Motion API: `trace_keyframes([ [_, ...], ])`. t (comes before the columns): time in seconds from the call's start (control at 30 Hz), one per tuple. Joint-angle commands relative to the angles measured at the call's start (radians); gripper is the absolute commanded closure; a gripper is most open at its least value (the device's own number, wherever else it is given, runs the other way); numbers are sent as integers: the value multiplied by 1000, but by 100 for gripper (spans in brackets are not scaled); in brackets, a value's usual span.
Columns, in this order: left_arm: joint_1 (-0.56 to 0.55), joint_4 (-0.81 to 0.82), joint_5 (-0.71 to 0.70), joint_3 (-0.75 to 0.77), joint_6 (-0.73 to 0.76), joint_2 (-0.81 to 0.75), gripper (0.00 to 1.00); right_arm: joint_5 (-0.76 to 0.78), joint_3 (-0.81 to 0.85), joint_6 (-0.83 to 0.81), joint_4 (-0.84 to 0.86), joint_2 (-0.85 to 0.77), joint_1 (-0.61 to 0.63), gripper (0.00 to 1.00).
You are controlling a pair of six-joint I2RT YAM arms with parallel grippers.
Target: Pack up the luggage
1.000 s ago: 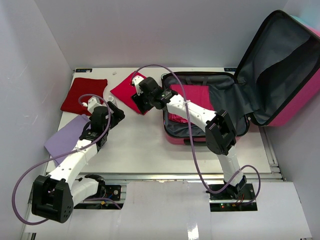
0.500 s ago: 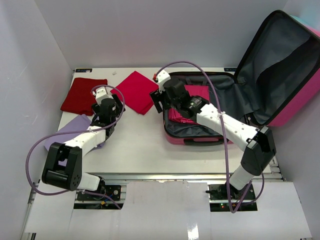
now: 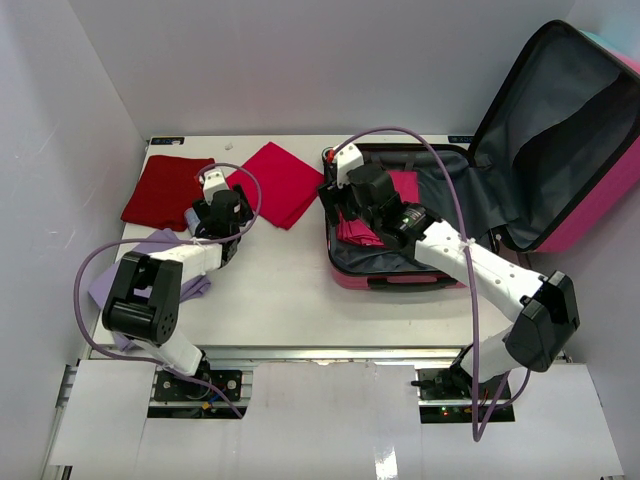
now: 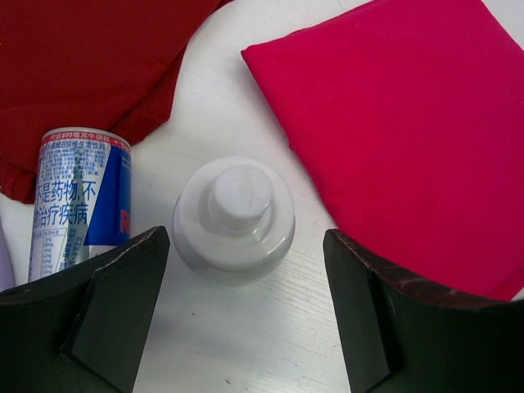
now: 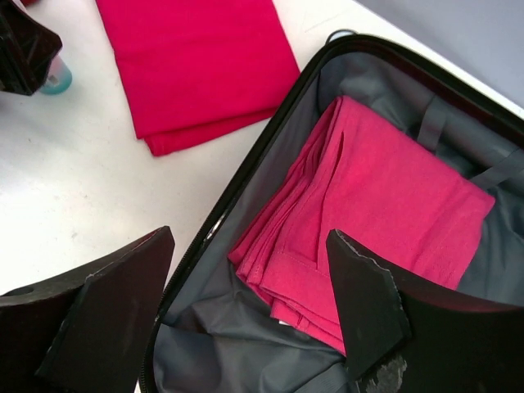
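Observation:
The luggage point(image 3: 400, 272) lies open at the right with its lid point(image 3: 560, 130) propped up, and a folded pink cloth point(image 5: 377, 205) rests in its grey-lined base. Over the luggage's left rim point(image 5: 246, 184) hangs my right gripper point(image 5: 250, 303), open and holding nothing. On the table left of it lies a crimson folded cloth point(image 3: 278, 182). My left gripper point(image 4: 246, 311) is open around a white bottle point(image 4: 235, 217), which stands beside a blue and silver can point(image 4: 78, 196). The bottle is between its fingers.
A dark red cloth point(image 3: 168, 190) lies at the far left of the table and a lavender cloth point(image 3: 130, 275) nearer the left edge. White walls close in the back and left. The raised lid overhangs the right side.
My right gripper has moved right, from above the crimson cloth to above the luggage's left rim, and opened wider. My left gripper has moved down toward the bottle and can.

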Motion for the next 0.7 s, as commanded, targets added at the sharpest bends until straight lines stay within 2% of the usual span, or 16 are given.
trace_keyframes([
  [0.0,1,42,-26,47,23,9,15,29,-28,-9,76,-70,-19,18],
  [0.2,1,65,-24,53,52,30,23,23,-48,2,75,-105,-23,18],
  [0.3,1,57,23,46,44,20,39,29,-49,4,72,-121,-25,17],
  [0.47,1,0,45,10,14,-65,86,27,-6,26,19,-155,-25,17],
  [0.5,1,-28,47,9,10,-86,93,29,6,28,4,-163,-25,17],
  [0.57,-1,-84,55,19,9,-134,99,43,28,39,-26,-184,-26,17],
  [0.67,-48,-143,50,43,29,-232,100,113,36,66,-66,-227,-25,18],
])
